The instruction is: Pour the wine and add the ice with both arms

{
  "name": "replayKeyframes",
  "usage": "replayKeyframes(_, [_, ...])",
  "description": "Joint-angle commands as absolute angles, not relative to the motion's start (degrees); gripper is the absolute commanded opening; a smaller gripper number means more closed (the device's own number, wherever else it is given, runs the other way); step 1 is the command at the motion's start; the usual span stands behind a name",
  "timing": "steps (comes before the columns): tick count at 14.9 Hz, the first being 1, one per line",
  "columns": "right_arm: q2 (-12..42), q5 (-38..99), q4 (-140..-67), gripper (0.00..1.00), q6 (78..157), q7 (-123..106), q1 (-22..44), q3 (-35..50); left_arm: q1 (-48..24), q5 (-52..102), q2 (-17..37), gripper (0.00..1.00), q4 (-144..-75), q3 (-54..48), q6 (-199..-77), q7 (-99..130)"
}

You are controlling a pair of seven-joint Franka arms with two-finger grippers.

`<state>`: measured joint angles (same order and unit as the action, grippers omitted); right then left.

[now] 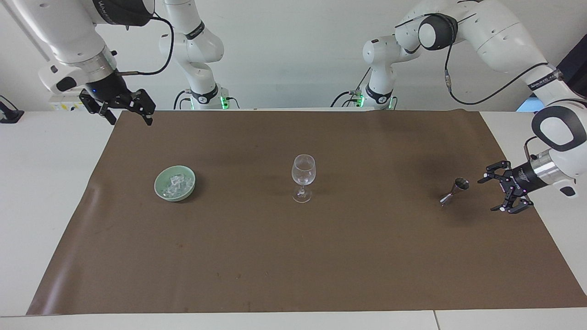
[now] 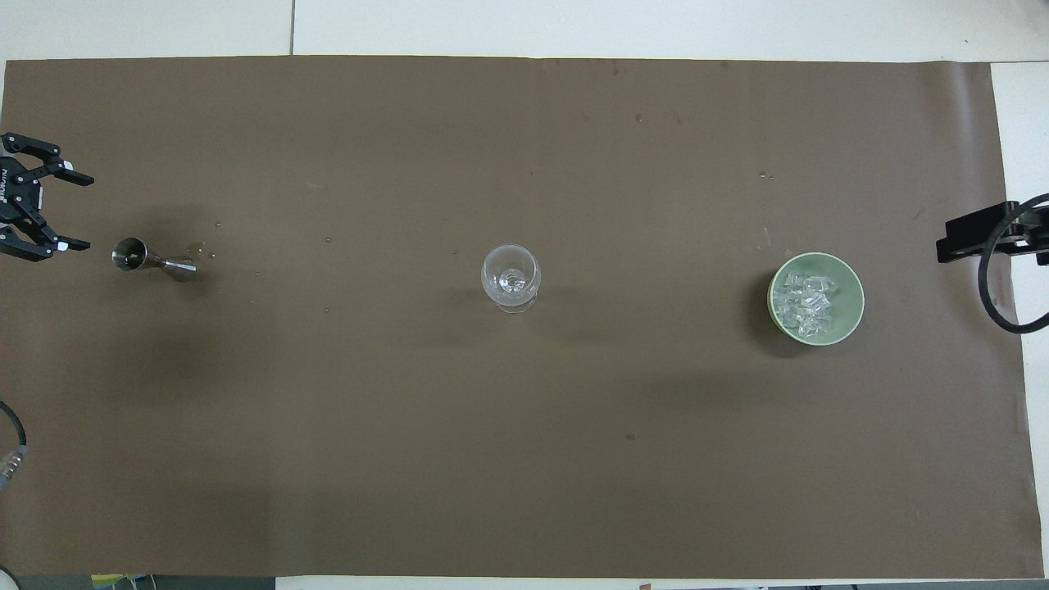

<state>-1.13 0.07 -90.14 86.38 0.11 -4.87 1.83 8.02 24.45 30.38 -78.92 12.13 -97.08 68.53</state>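
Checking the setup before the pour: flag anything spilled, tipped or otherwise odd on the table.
A few small droplets or specks dot the brown mat beside the metal jigger, which stands upright at the left arm's end. The wine glass is upright and the ice sits in the green bowl. Nothing tipped or damaged.

Shiny metal jigger point(image 1: 454, 191), clear glass point(image 1: 303, 176), matt mat point(image 1: 293, 256).

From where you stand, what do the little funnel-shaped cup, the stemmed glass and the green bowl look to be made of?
The funnel-shaped cup looks like polished metal: silvery with bright glints. The stemmed glass is clear glass, the mat showing through. The green bowl seems glazed ceramic, pale and smooth, though plastic is possible. The ice in it looks clear and glassy.
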Motion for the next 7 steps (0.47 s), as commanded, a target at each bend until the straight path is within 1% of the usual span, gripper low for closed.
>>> replayKeyframes(1, [-2.11,0.97,-91.41,1.00,86.84,-0.97,-5.45,2.11,8.26,25.84,28.04,1.00,-82.09,12.39,-99.05,69.78])
replayKeyframes(3, [-2.11,0.97,-91.41,1.00,86.84,-0.97,-5.45,2.11,7.30,25.58,27.69,1.00,-83.57,12.39,-100.71,69.70])
replayKeyframes(5, [-2.11,0.97,-91.41,1.00,86.84,-0.97,-5.45,2.11,4.23,25.75,27.16,1.00,-85.16,12.48,-103.00,70.92])
replayKeyframes(7, [-2.11,0.97,-91.41,1.00,86.84,-0.97,-5.54,2.11,6.49,26.62,26.64,1.00,-87.00,12.39,-105.63,73.55])
